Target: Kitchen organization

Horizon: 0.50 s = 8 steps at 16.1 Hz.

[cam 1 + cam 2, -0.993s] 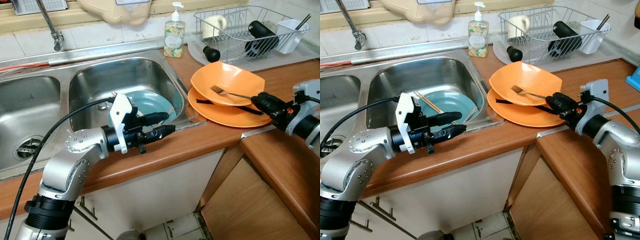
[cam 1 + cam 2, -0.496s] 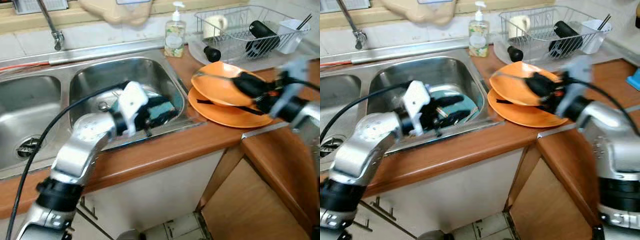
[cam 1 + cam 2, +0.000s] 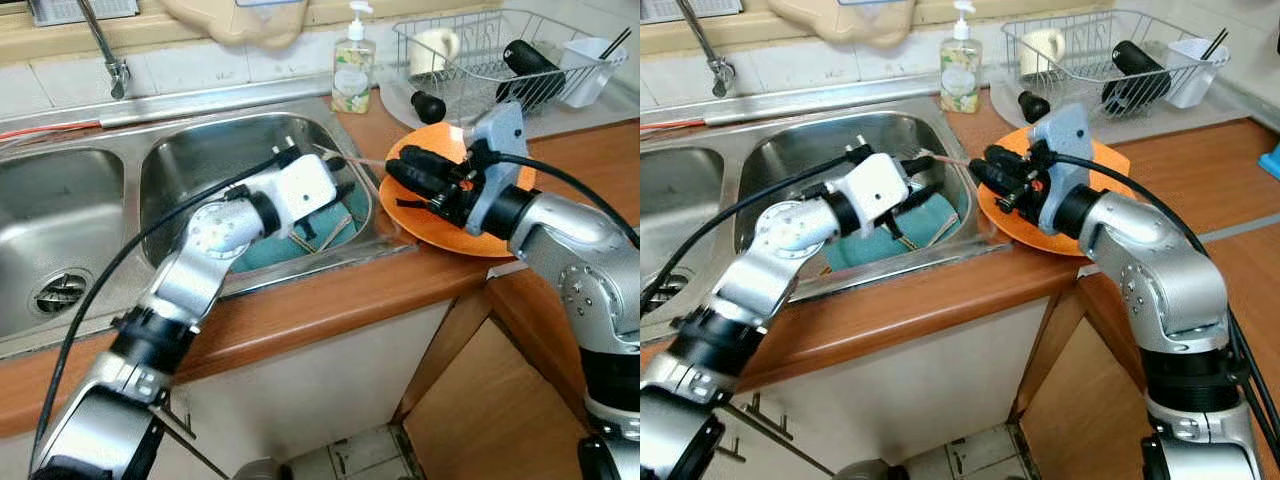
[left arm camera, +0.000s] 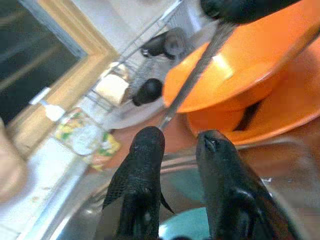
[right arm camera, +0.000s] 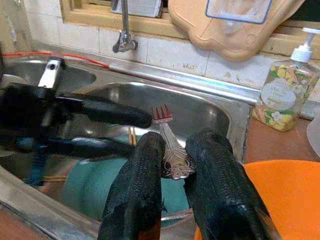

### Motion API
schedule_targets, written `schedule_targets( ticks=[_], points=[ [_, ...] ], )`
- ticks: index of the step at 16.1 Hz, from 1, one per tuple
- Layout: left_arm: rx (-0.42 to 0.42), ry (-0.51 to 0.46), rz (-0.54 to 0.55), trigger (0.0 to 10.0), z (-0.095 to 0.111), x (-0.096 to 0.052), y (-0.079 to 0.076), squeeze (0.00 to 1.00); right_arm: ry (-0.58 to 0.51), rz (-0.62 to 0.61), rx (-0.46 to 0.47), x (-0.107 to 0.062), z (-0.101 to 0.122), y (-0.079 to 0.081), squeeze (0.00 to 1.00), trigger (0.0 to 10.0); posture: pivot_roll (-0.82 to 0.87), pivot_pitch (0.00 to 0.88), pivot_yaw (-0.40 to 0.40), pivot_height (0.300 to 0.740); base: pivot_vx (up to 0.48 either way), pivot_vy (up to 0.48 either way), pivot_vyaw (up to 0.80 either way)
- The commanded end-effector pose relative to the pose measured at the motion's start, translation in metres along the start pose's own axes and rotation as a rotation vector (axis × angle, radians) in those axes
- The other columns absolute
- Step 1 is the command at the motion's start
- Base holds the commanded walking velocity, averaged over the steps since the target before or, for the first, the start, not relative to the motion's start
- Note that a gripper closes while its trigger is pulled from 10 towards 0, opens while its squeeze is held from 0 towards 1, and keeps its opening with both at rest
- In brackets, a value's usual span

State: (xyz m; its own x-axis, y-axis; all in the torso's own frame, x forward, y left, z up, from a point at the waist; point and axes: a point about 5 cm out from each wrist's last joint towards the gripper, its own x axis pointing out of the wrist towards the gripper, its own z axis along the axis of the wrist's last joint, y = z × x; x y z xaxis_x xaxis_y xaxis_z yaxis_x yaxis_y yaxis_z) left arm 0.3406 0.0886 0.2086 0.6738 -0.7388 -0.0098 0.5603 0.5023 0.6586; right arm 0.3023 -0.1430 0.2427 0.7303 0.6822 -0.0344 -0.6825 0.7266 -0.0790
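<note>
The right gripper (image 5: 167,170), its jaws pinched on the fork (image 5: 170,145), has swung it off the orange plates (image 3: 440,215) to over the sink (image 3: 175,165). The left gripper (image 4: 177,145) has come up with jaws slightly apart, its fingertip seemingly touching the tines: probably a handover.

Plates (image 3: 440,225): orange. Sink dish (image 3: 940,215): teal. Fork (image 5: 172,150): silver. Pincer fingers (image 5: 135,200): black. Desk (image 3: 330,300): brown wood grain.
</note>
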Motion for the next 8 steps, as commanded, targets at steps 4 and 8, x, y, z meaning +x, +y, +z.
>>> schedule_targets(
  ticks=[4,8],
  points=[
    [0.088,-0.002,0.035,0.0,-0.001,0.007,0.005,0.00,-0.030,0.037,0.000,0.009,0.010,0.015,0.00,0.0,-0.06,0.000,0.076,0.740,0.000,0.000,0.00],
    [0.146,0.022,0.046,0.0,-0.006,0.010,0.006,0.00,-0.032,0.054,0.012,0.013,0.011,0.024,0.00,0.0,-0.06,0.000,0.080,0.740,0.000,0.000,0.00]
  ],
)
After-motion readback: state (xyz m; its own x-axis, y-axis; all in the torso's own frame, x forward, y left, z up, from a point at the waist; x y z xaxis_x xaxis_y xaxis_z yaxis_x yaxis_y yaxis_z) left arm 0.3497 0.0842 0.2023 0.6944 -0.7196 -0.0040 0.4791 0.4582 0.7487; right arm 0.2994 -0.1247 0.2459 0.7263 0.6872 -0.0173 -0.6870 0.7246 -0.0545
